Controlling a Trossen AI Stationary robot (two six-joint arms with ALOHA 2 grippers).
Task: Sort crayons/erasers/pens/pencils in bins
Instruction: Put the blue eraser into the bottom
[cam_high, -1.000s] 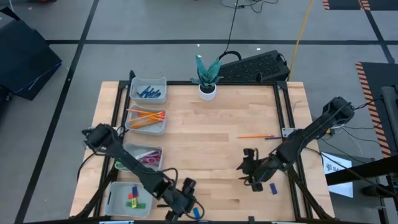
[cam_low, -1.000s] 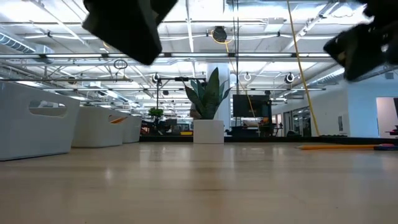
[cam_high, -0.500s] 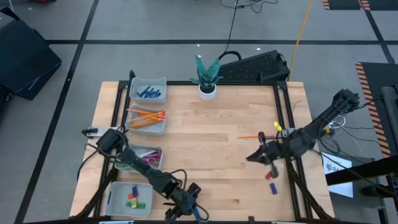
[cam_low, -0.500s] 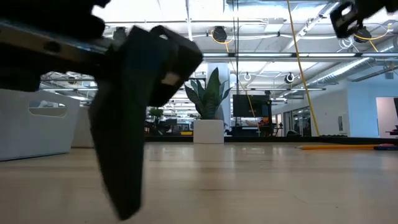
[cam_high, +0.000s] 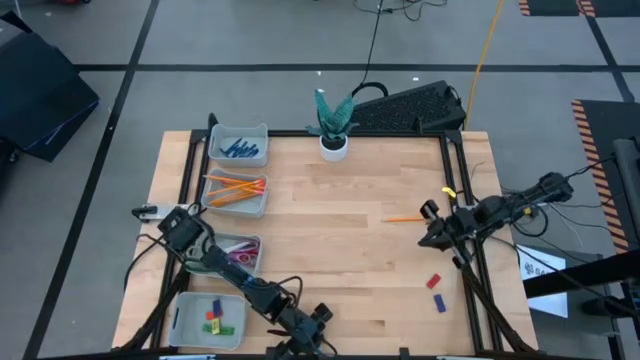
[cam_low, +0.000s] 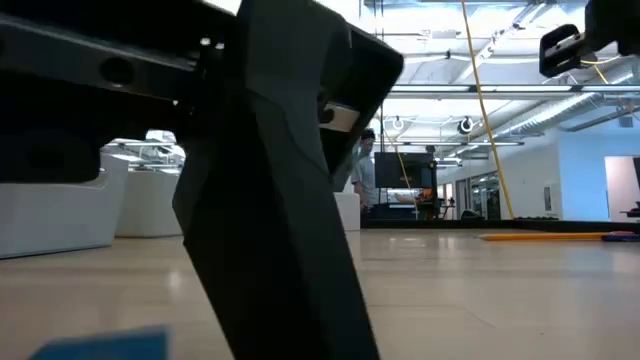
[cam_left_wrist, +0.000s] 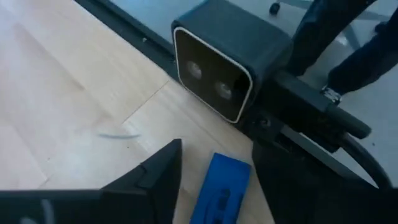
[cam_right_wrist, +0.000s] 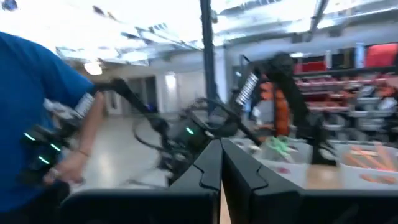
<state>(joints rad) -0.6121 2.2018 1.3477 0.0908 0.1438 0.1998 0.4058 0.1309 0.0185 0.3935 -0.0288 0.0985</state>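
Observation:
A blue eraser (cam_left_wrist: 221, 190) lies flat on the table at its near edge, just in front of the low camera (cam_left_wrist: 227, 68). My left gripper (cam_high: 308, 338) is low over it and open, with one finger (cam_left_wrist: 158, 177) on each side of the eraser; I see no touch. The same eraser (cam_low: 100, 345) shows beside that gripper's dark finger (cam_low: 285, 230) in the low view. My right gripper (cam_high: 428, 228) hangs shut and empty above the table's right side. Near it lie an orange pencil (cam_high: 405, 218), a red eraser (cam_high: 434, 282) and another blue eraser (cam_high: 440, 303).
Four bins stand along the left edge: pens (cam_high: 238, 148), pencils (cam_high: 236, 190), one with scissors (cam_high: 233, 252), and erasers (cam_high: 208, 318). A white plant pot (cam_high: 334, 146) stands at the far edge. A person's blue sleeve (cam_right_wrist: 37, 87) shows beyond the table.
My left gripper has gone toward the table's near edge and down, so its fingers now flank the blue eraser. My right gripper has risen and gone toward the far right, away from the red and blue erasers, which stay on the table.

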